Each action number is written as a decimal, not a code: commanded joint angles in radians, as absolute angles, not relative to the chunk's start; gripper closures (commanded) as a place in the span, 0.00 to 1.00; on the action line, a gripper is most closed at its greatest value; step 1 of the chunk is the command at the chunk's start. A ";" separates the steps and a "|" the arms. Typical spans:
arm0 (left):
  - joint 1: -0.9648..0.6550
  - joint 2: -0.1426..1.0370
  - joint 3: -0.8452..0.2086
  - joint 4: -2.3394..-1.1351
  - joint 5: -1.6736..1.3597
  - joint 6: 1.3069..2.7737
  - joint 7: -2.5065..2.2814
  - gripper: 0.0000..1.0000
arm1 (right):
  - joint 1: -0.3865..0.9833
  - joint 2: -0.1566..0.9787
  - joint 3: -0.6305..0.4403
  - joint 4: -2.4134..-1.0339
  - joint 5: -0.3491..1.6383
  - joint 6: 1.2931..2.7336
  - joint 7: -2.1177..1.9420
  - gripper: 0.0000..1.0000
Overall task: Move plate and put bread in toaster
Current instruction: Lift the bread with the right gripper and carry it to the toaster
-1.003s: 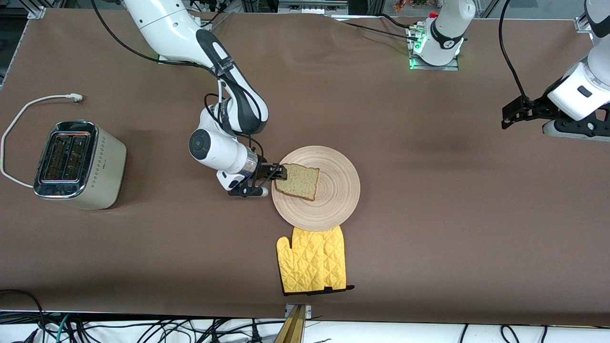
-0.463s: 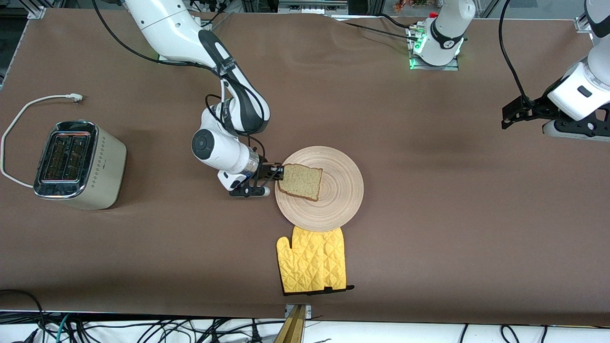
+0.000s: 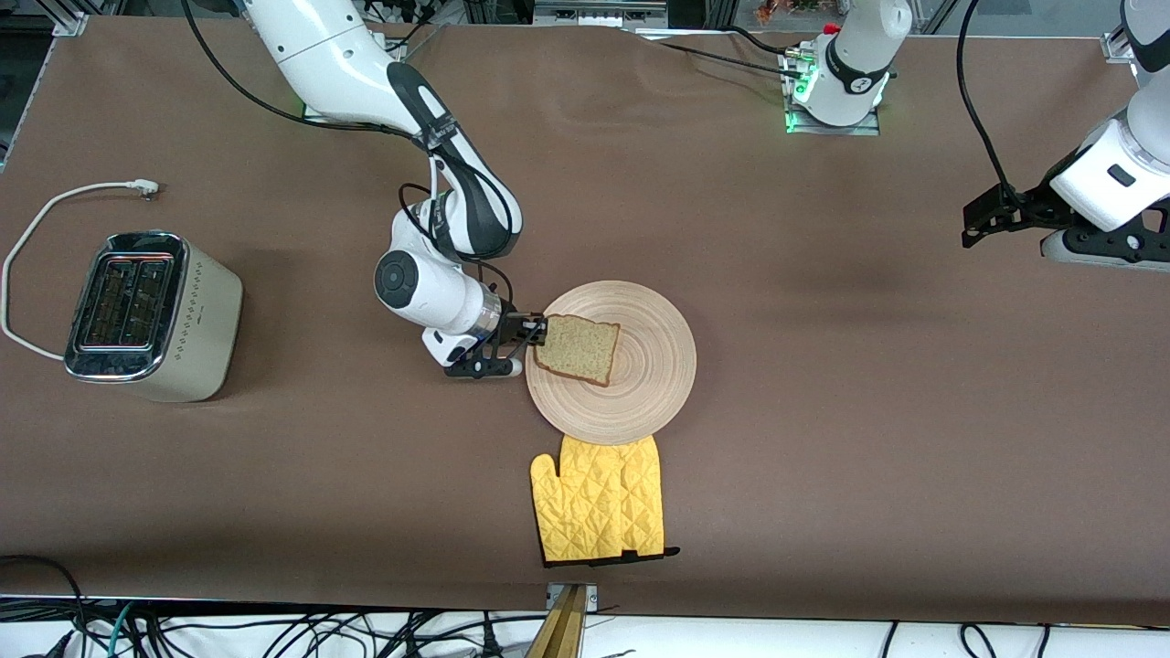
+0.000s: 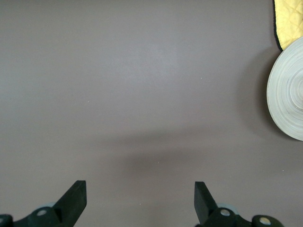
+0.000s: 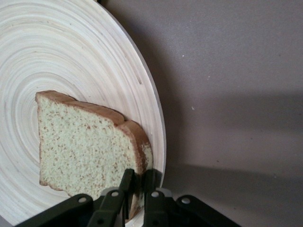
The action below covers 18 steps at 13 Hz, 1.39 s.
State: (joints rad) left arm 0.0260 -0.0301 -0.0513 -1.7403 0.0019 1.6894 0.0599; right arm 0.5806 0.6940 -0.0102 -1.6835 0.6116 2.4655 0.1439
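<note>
Two end effectors are in view. The right end effector point(image 3: 539, 333) sits at the plate's point(image 3: 654, 375) rim on the side toward the toaster, its fingers point(image 5: 124, 187) pinched narrow on the crust edge of the bread point(image 3: 578, 349). In the right wrist view the bread point(image 5: 85, 146) is clamped between the black fingers above the plate point(image 5: 61, 52).

Against a second ago, the right arm has hardly moved sideways, and the plate and bread have hardly shifted; the fingers have narrowed onto the slice. The plate's edge nearest the front camera touches the yellow oven mitt point(image 3: 599, 501), as before.

The toaster point(image 3: 146, 315) stands well apart at the right arm's end, unmoved, with its white cord point(image 3: 55, 206) beside it. The left end effector point(image 4: 139, 203) waits spread wide over bare worktop at its own end, unchanged.
</note>
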 commanded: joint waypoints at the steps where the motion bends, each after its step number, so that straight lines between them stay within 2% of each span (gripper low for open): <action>1: 0.032 -0.021 -0.058 -1.715 0.000 1.672 0.052 0.00 | 0.601 0.723 -0.015 -1.648 0.518 2.479 0.163 1.00; 5: 0.032 -0.021 -0.058 -1.715 0.000 1.672 0.051 0.00 | 0.600 0.724 -0.015 -1.612 0.466 2.461 0.158 1.00; 9: 0.032 -0.021 -0.058 -1.715 0.000 1.672 0.051 0.00 | 0.594 0.704 -0.020 -1.548 0.465 2.363 0.182 1.00; 14: 0.032 -0.021 -0.058 -1.715 0.002 1.672 0.052 0.00 | 0.595 0.640 -0.135 -1.436 0.431 2.072 0.187 1.00; 18: 0.032 -0.021 -0.058 -1.715 0.002 1.672 0.052 0.00 | 0.594 0.575 -0.276 -1.314 0.293 1.725 0.167 1.00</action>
